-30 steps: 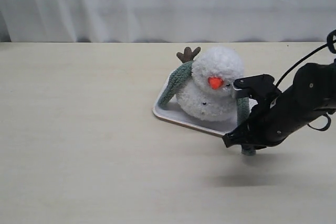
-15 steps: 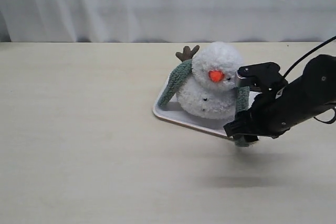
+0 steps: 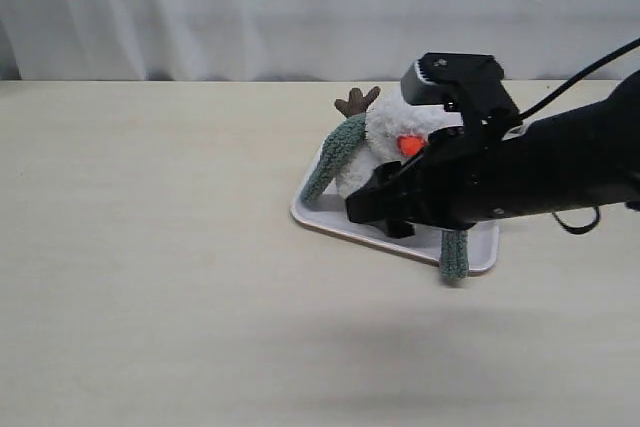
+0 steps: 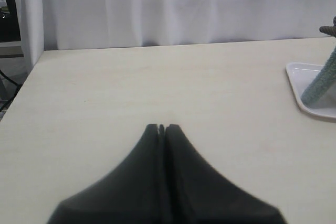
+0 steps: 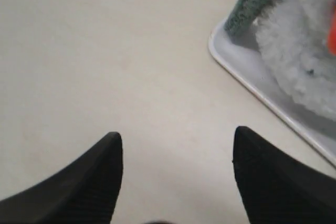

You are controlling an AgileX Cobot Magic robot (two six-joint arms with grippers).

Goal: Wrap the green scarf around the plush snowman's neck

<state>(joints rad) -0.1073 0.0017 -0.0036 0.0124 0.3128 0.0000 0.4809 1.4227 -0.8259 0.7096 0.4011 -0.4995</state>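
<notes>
White curtain (image 3: 300, 7) backs a pale bench (image 3: 150, 297). Right of its middle, a tray (image 3: 312, 209) carries the snowman (image 3: 388, 125). The scarf (image 3: 340, 152) passes behind the neck, which the right arm hides. One end slants down to the tray's left corner; the other hangs over the tray's near edge onto the bench. The right claw (image 5: 176, 140) is raised in front of the snowman, jaws wide apart and empty. The slanting end lies just beyond it, long axis running from shoulder to corner. That end looks the likely next pick, and the right arm is nearer. The left claw (image 4: 163, 127), pressed together and empty, is well apart over bare bench.
</notes>
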